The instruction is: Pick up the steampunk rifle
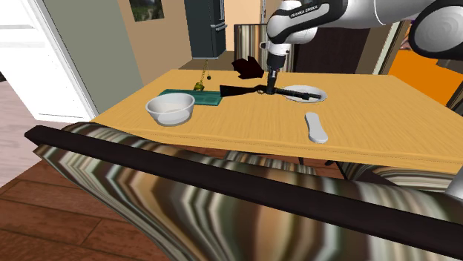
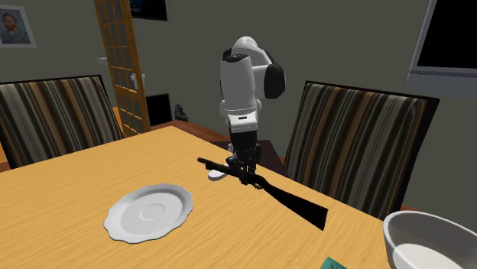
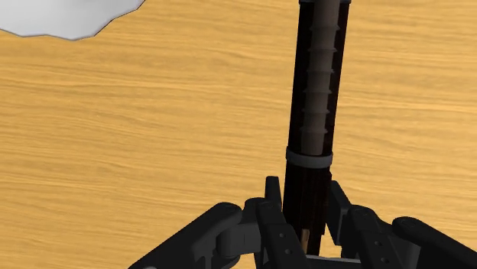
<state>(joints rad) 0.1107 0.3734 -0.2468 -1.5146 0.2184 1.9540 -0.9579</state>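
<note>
The steampunk rifle is a long dark gun with a ribbed barrel, lying level across the far middle of the wooden table. My gripper comes straight down on its middle. In the second exterior view the rifle stretches from the gripper toward the table's near right edge. In the wrist view the gripper is shut on the rifle, with the two black fingers pressed against its sides. I cannot tell whether the rifle rests on the table or hangs just above it.
A white plate lies just beyond the rifle's muzzle end. A white bowl and a green flat tray sit toward the shoulder view's left. A white oblong object lies nearer the front. Striped chairs ring the table.
</note>
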